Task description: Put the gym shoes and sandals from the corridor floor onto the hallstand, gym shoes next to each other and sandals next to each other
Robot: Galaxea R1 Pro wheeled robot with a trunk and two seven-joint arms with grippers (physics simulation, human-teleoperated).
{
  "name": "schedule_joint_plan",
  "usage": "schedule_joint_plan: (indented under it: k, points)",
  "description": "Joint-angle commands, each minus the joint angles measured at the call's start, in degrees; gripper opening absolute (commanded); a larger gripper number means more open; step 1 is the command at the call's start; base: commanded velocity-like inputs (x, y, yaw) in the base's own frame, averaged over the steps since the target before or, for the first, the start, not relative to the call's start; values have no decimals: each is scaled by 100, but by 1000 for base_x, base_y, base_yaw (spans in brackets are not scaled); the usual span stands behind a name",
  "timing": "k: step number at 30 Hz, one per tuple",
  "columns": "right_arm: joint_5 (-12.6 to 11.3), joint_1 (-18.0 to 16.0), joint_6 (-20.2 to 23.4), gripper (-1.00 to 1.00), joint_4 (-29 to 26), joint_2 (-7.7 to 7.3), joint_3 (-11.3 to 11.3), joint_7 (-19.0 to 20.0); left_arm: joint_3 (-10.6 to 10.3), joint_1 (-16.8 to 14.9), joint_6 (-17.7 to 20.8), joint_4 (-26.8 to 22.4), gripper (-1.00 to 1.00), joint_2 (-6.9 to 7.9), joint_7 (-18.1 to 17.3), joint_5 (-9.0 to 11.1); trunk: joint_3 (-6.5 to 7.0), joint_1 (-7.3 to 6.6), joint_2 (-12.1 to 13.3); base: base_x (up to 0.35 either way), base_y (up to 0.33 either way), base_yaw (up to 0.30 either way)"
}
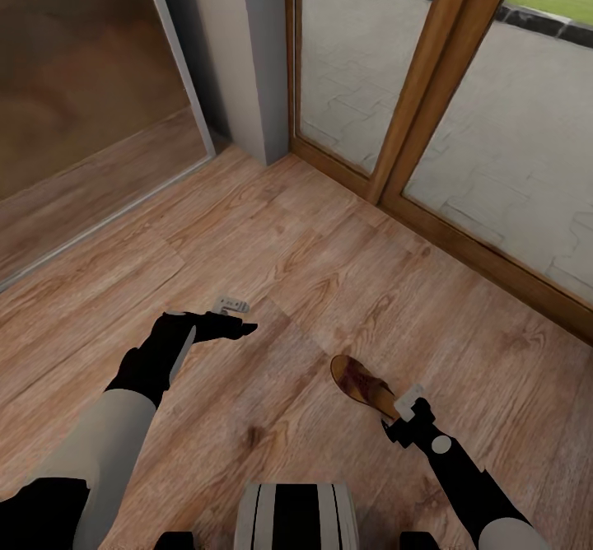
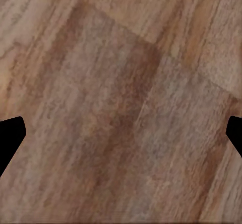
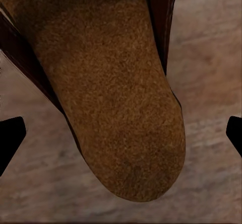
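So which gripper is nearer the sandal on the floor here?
The right. The right gripper sits right at the heel end of the sandal, fingers spread either side of it. The left gripper hovers over bare corridor floor, well off to the sandal's left.

A brown sandal lies on the wood floor. Its soft tan inside runs from 12 o'clock down to a round end near 6 o'clock. Dark straps show by 10 and 1 o'clock. Two black fingertips poke in at 9 and 3 o'clock, wide apart
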Motion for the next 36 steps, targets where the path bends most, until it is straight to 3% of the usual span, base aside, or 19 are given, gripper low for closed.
schedule_joint_plan:
  k: [1,36]
  points:
    - [46,0,12,100,-16,4,-22,44,-5,-2,8,-8,100,3,-41,-58,-10,-1,-2,0,0,0]
    - [46,0,3,100,-46,4,-22,44,-5,-2,8,-15,100,5,-41,-58,-134,6,-6,0,0,0]
